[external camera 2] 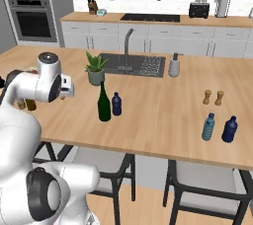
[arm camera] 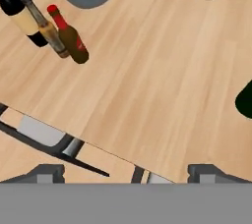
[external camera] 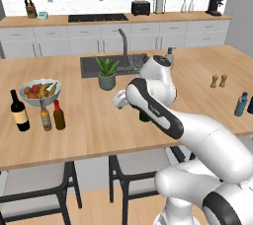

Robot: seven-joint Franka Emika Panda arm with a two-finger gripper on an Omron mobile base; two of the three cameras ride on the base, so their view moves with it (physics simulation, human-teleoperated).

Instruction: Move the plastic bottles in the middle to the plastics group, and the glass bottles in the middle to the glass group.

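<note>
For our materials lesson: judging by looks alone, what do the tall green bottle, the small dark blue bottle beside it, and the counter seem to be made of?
Green bottle: probably glass; dark, glossy, wine-bottle shape with a long neck.
Dark blue bottle: possibly plastic; squat, evenly coloured, dull sheen, though the look leaves it open.
Counter: looks like light wood with a smooth matte finish; plank lines and grain show.
</note>
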